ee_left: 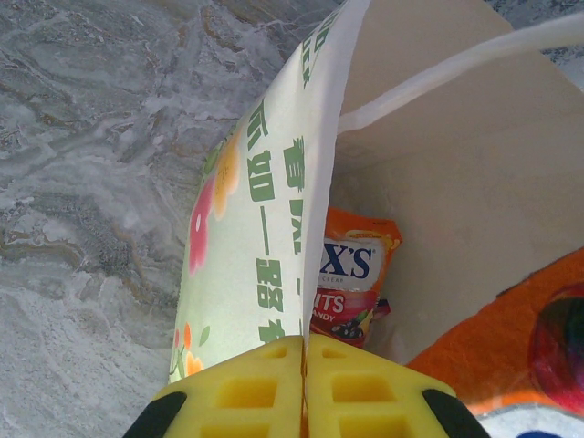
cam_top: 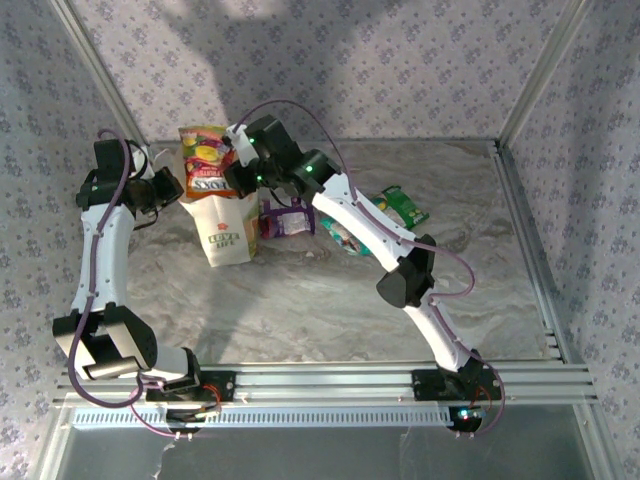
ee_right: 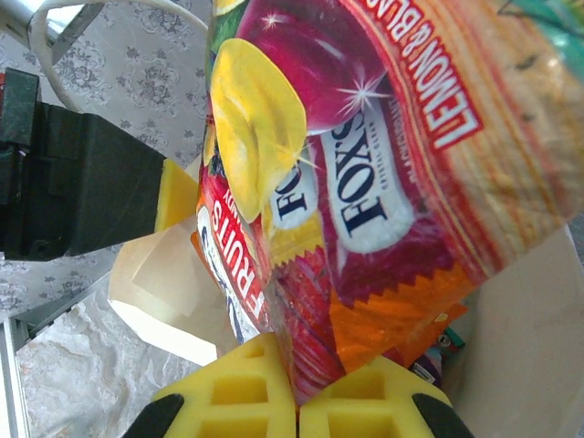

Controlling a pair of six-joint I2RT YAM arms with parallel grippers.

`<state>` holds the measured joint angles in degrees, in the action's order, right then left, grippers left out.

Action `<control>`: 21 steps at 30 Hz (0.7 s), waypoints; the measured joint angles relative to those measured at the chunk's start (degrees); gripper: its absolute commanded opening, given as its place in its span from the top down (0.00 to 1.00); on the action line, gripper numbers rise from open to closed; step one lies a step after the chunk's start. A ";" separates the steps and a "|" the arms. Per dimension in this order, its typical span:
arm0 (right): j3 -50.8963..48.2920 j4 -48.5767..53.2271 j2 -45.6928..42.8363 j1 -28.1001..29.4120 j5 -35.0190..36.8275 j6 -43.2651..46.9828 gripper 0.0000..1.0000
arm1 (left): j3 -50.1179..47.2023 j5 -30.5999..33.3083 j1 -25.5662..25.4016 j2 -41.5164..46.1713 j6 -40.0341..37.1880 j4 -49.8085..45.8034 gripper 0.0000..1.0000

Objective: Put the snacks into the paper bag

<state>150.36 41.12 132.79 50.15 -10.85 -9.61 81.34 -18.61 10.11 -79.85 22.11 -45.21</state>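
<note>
Marble worktop [cam_top: 330, 310], far-left: left gripper [cam_top: 178, 190] pinches the paper bag [cam_top: 230, 235], seemingly holding it open; right gripper [cam_top: 235, 170] clamps an orange packet [cam_top: 205, 158] above.

Left claw [ee_left: 304, 358] pinched closed; right claw [ee_right: 294, 381] clamped tight; both arms extended forward.

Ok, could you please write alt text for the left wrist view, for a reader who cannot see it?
The left gripper, its yellow fingers shut, pinches the rim of a white paper bag with green print. Inside the open bag sits an orange shiny FOX'S packet; another orange packet shows at lower right, the grey marbled table at left.
</note>
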 measured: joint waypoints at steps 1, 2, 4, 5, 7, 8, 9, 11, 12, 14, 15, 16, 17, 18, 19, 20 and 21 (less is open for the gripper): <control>0.02 0.00 0.00 0.07 -0.11 0.00 1.00 | 0.00 0.00 0.00 0.00 0.00 0.00 0.90; 0.00 0.09 0.02 0.17 -0.15 0.00 1.00 | -0.02 0.00 0.00 0.00 0.00 0.02 0.90; 0.00 0.42 0.00 0.39 -0.15 0.00 1.00 | -0.17 0.00 0.00 0.00 0.00 0.04 0.90; 0.02 0.52 0.02 0.44 -0.15 0.00 1.00 | -0.22 0.02 0.02 0.00 0.00 0.04 0.90; 0.00 0.70 0.02 0.63 -0.15 -0.02 1.00 | -0.33 0.02 0.04 0.04 0.00 0.20 0.90; 0.02 0.70 0.02 0.76 -0.11 0.00 1.00 | -0.33 0.02 0.07 0.07 0.00 0.24 0.90; 0.02 0.72 0.04 0.79 -0.09 0.00 1.00 | -0.44 0.02 0.07 0.15 0.00 0.31 0.90; 0.02 0.81 0.09 0.87 0.07 0.00 1.00 | -0.72 0.02 0.07 0.37 0.00 0.37 0.90; 0.02 0.87 0.11 0.90 0.09 -0.02 1.00 | -0.79 0.02 0.07 0.39 0.00 0.42 0.91; 0.02 1.01 0.17 0.90 0.09 0.00 1.00 | -0.92 0.04 0.07 0.44 0.00 0.44 0.91; 0.07 1.14 0.20 0.87 0.09 -0.02 1.00 | -0.94 0.04 0.07 0.46 0.00 0.44 0.91; 0.13 1.29 0.24 0.87 0.09 0.00 1.00 | -0.94 0.04 0.07 0.48 0.00 0.44 0.91; 0.24 1.51 0.28 0.90 0.07 -0.02 1.00 | -0.94 0.04 0.07 0.52 0.00 0.44 0.91; 0.24 1.68 0.28 0.90 0.07 -0.02 1.00 | -0.96 0.04 0.07 0.59 0.00 0.42 0.91; 0.28 1.95 0.31 0.90 0.07 0.00 1.00 | -0.98 0.02 0.07 0.66 0.00 0.44 0.91; 0.31 2.27 0.31 0.90 0.07 0.00 0.99 | -1.07 0.02 0.07 0.76 0.00 0.46 0.91; 0.33 2.62 0.31 0.90 0.07 -0.02 0.97 | -1.18 0.04 0.07 0.83 0.00 0.52 0.91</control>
<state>150.69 43.75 133.10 51.05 -10.79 -9.63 80.16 -18.57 10.17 -79.02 22.11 -44.69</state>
